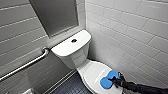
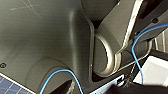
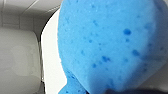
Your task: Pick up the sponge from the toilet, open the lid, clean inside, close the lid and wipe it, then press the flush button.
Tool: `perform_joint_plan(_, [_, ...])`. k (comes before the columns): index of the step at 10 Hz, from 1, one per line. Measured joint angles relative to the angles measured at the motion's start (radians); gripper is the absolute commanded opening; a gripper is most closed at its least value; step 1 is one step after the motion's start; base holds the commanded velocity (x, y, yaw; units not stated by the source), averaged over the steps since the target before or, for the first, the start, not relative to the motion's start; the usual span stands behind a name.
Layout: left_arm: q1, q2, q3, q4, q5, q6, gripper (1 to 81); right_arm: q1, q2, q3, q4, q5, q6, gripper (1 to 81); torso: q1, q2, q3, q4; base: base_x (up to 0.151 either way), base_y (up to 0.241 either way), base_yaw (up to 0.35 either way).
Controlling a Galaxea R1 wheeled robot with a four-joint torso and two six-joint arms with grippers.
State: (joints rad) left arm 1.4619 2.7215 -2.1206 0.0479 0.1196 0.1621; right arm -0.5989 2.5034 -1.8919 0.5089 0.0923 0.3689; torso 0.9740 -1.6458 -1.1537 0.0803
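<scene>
Your right gripper (image 1: 116, 80) was at the edge of the sponge (image 1: 109, 79); its jaws were clamped on it; the sponge sat on the closed lid (image 1: 93, 72) of the toilet (image 1: 75, 53), toward the front. The step looked like wiping the lid; next you needed to keep wiping, then a clean lift. Counted: one sponge, one lid, one toilet, one flush button (image 1: 74, 40).

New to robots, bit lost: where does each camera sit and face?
Head view: high on the robot, looking down at toilet, closed lid, sponge; right arm enters lower right.
Left wrist view: on that wrist, facing robot's own dark casing and blue cable.
Right wrist view: on that wrist, close on the sponge.
Shared by head and right wrist: sponge, lid.
</scene>
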Motion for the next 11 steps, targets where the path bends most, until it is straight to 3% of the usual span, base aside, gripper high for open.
perform_joint_plan(8, [0.010, 0.004, 0.001, 0.000, -0.002, 0.000, 81.1, -0.291, -0.286, 0.303, -0.010, 0.279, 0.006, 1.0, 0.000, -0.001, 0.000, 0.000, 0.000, 0.000, 0.000])
perform_joint_plan(11, [0.004, 0.009, 0.000, 0.000, -0.005, 0.000, 81.1, -0.476, -0.351, 0.366, -0.016, 0.286, 0.006, 1.0, 0.000, -0.001, 0.000, 0.000, 0.000, 0.000, 0.000])
